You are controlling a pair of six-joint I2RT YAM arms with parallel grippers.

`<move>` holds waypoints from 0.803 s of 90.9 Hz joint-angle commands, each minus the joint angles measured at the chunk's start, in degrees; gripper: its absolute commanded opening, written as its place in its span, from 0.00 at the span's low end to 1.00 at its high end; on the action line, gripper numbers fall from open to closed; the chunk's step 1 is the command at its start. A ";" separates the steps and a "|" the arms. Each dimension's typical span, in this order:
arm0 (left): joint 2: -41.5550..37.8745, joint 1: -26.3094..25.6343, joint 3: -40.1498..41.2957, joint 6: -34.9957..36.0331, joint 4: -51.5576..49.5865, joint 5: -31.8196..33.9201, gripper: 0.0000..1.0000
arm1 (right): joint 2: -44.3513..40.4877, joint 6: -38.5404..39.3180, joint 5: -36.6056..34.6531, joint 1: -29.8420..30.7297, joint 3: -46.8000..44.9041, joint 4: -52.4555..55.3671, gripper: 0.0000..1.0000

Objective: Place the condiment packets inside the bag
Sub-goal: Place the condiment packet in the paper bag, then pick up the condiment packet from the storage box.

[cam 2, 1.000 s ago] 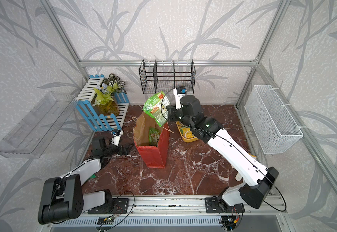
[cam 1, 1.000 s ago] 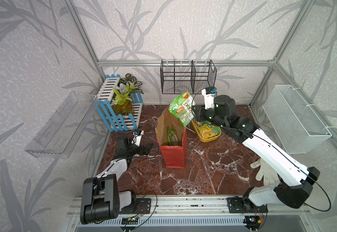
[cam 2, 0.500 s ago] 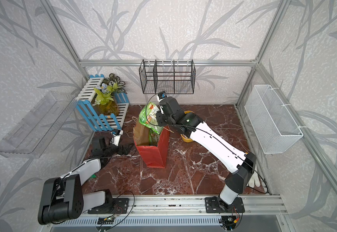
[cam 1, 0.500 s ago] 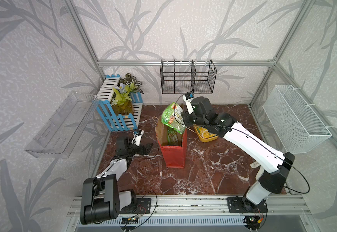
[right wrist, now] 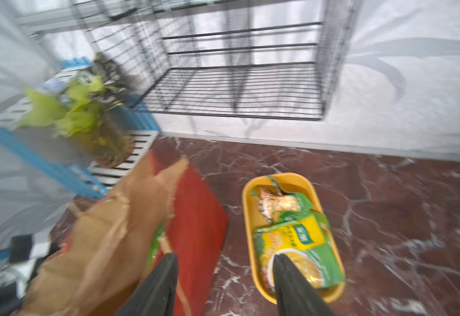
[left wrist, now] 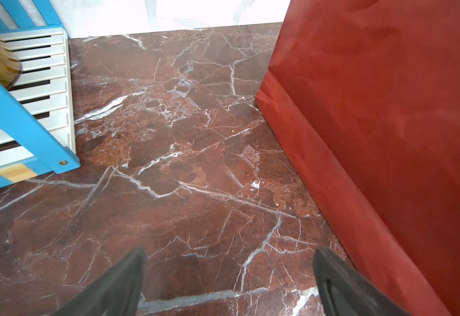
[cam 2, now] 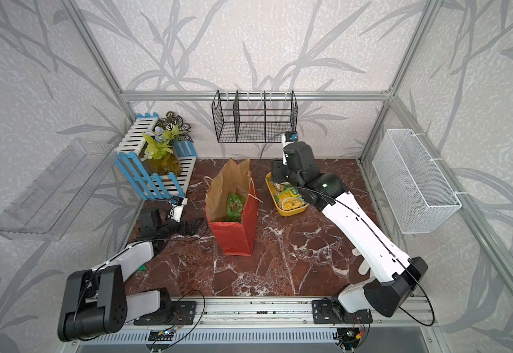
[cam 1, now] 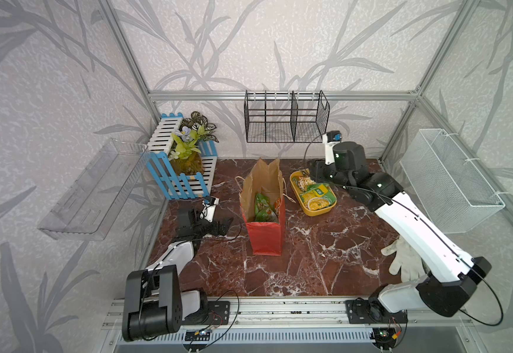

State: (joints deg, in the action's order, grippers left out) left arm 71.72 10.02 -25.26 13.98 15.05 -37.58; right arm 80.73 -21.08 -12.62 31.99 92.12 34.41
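Bench [cam 1: 310, 262]: red marble. Bag [cam 1: 265, 235]: upright, mid-bench, green condiment packets [cam 1: 262, 207] inside; more lay in yellow tray [cam 1: 317, 212] beside it. Right gripper [right wrist: 223, 262]: above tray, jaws parted, empty. Left gripper [left wrist: 228, 257]: beside bag, jaws wide, empty.

Robot test cell, lab-style staging. Aluminium frame posts [cam 1: 127, 52] enclose leaf-print wall panels [cam 1: 279, 45]. Marble-pattern tabletop [cam 1: 310, 250]. Two arms bolted on slotted rail [cam 1: 279, 311] at near edge, loose wiring [cam 1: 212, 318] exposed. Wire racks, acrylic shelf [cam 1: 90, 189] on walls.
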 commanded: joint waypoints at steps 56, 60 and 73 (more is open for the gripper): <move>0.48 0.13 0.04 1.05 0.42 -0.73 1.00 | 27.62 -1.73 0.65 -16.53 -0.95 1.92 0.63; 0.50 0.17 0.03 1.05 0.42 -0.74 1.00 | 29.53 -1.13 -0.60 -16.62 0.78 2.65 0.63; 0.63 0.17 -0.01 1.14 0.43 -0.72 1.00 | 35.14 1.13 -3.49 -16.70 6.53 4.00 0.61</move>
State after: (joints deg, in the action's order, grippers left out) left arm 71.81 10.02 -25.26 14.24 15.05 -37.58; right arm 112.62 -22.39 -11.86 15.62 94.17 36.03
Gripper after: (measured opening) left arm 0.996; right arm 0.617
